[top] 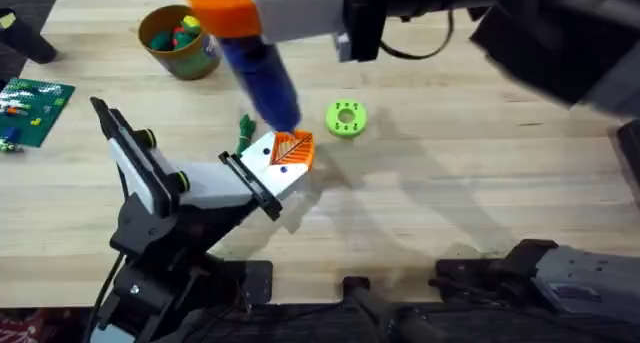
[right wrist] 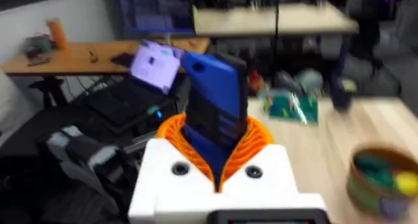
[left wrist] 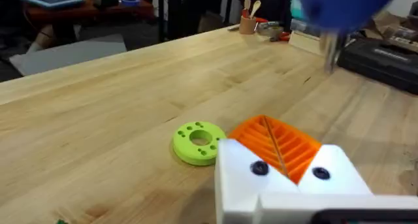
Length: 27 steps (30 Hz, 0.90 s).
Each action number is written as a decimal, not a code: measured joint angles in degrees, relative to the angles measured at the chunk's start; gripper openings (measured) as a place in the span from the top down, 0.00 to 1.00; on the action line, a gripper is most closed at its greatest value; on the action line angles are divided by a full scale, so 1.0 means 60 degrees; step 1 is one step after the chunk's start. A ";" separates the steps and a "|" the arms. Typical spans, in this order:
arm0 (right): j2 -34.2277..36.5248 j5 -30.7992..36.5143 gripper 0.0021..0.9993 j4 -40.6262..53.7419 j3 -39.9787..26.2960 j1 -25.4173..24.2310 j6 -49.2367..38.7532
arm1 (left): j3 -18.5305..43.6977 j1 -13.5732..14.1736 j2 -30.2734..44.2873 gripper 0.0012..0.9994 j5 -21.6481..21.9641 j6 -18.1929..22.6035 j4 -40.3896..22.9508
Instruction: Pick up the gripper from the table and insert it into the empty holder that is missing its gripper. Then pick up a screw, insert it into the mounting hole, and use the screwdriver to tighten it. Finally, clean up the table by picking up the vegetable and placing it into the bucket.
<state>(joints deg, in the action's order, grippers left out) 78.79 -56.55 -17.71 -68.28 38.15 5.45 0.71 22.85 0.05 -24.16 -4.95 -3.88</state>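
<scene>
Pale wooden worktop (top: 480,183) fills the overhead view, with the bucket (top: 180,38) at its far left corner. The left arm reaches in from its base to the white holder (top: 250,178), and the orange wedge (top: 292,151) sits at the holder's front end. A green vegetable (top: 246,133) lies just beside the holder and a green disc (top: 346,118) lies near it. The right pincer (top: 222,5) is high under the camera, clenched round the blue screwdriver (top: 258,73). The tool's long axis slants down from the pincer towards the holder, and its tip is just above the wedge.

From the left wrist, the holder (left wrist: 287,185) shows two dark screw heads flanking the orange wedge (left wrist: 277,142). The screwdriver (left wrist: 343,5) hangs beyond the holder, its thin shaft clear of it. I cannot tell whether the left pincer is clenched or released, nor whether both screws are tight.

From the right wrist, the right pincer (right wrist: 215,152) grasps the screwdriver (right wrist: 215,100), and the bucket (right wrist: 382,178) is off to one side. I judge that the next move turns on lining the slanted tip up with one screw
</scene>
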 joint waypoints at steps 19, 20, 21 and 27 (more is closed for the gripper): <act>0.0082 0.6625 0.96 1.0403 -0.2722 -0.1032 -0.6908 | 0.0000 0.0000 0.0000 0.99 -0.0001 0.0000 0.0000; 0.0109 0.7107 0.96 1.0600 -0.2722 -0.1033 -0.7004 | 0.0000 0.0000 0.0000 0.99 -0.0002 0.0000 0.0000; 0.0166 0.7586 0.96 1.0806 -0.2722 -0.1041 -0.7092 | 0.0000 0.0000 0.0000 0.99 -0.0004 0.0000 0.0000; 0.1675 0.9630 0.96 1.1975 -0.2730 -0.1144 -0.7367 | 0.0000 0.0000 0.0000 0.99 -0.0004 0.0000 0.0000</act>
<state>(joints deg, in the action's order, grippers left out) 88.84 1.23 54.14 -84.66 31.29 -38.76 0.71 22.85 0.05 -24.18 -4.95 -3.88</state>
